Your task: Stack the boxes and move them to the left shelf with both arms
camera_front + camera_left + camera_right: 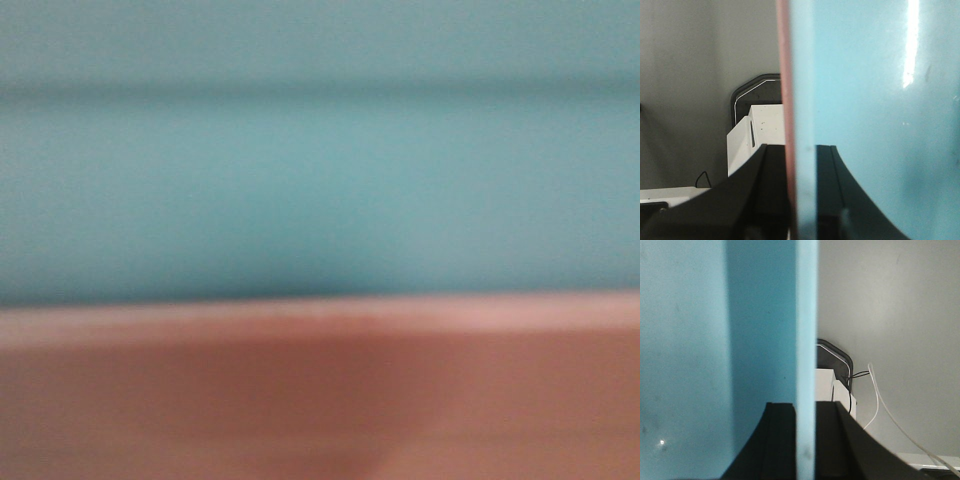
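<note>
In the front view you are looking straight at the light blue box (320,150), which is filling the frame from 12 o'clock past the centre, while the pink box (320,400) is showing as a blurred band at 6 o'clock; both are sitting too close to the lens for detail. Your left gripper (802,200) is clamping two walls at once: one black finger (760,200) is pressing the thin pink edge from 9 o'clock, and the other is pressing the blue wall lying just inside it, whose glossy face is spreading towards 3 o'clock. Your right gripper (805,440) is squeezing the blue wall, the only wall its camera is showing, with the blue face running off towards 9 o'clock. Beyond the left wrist a white housing (757,132) is standing on the grey floor (690,75).
</note>
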You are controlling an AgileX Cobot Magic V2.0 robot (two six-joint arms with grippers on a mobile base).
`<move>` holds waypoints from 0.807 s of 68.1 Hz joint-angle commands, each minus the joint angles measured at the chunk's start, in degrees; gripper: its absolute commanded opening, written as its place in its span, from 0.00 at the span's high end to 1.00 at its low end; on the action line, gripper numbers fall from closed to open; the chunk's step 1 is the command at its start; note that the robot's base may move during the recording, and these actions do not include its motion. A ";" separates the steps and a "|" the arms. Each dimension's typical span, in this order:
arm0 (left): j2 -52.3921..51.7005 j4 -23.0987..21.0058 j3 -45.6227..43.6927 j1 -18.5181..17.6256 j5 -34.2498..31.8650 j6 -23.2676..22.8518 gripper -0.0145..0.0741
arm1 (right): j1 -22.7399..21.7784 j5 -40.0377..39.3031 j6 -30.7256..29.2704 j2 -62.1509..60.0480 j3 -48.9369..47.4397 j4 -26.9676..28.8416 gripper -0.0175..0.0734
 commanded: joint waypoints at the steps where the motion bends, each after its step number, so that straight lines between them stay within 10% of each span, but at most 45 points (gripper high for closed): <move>1: -2.01 -4.61 -2.10 -0.83 4.32 -0.09 0.85 | 0.21 3.55 -0.24 -1.88 -1.94 1.19 0.75; 55: -2.01 -4.61 -2.10 -0.83 4.32 -0.09 0.85 | 0.15 3.50 -0.24 -1.88 -1.94 1.19 0.75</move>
